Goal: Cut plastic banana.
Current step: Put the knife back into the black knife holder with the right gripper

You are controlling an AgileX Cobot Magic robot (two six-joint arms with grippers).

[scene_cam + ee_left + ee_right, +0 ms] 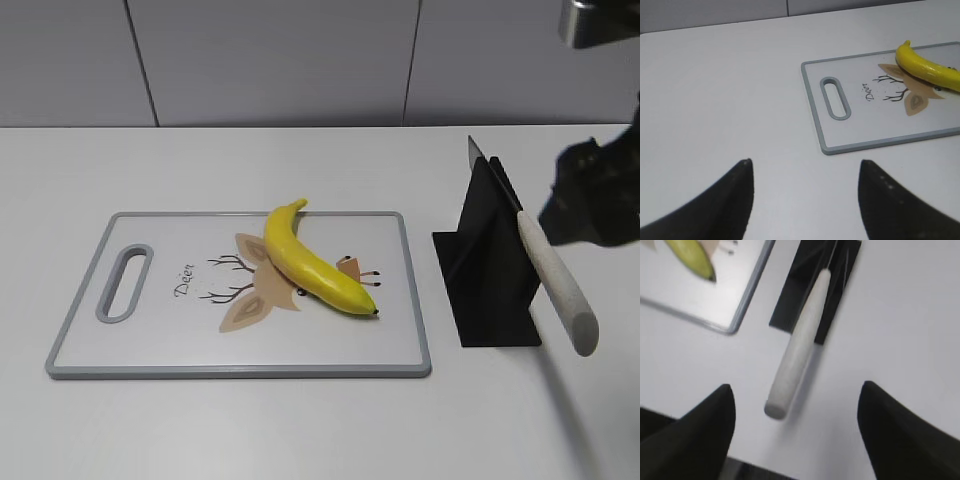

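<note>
The plastic banana (312, 262) is glossy yellow and lies slantwise on the white cutting board (150, 340), stem to the back. It also shows in the left wrist view (927, 70) and the right wrist view (690, 257). A knife with a white handle (556, 282) rests in a black stand (490, 270), blade up; in the right wrist view the handle (800, 340) points toward my right gripper (795, 397), which is open and empty above and in front of it. My left gripper (805, 167) is open and empty over bare table left of the board (875, 142).
The board (747, 295) has a grey rim, a handle slot (125, 283) at its left end and a deer drawing. The black stand (790, 300) sits just right of the board. A grey panelled wall (300, 60) runs behind the white table.
</note>
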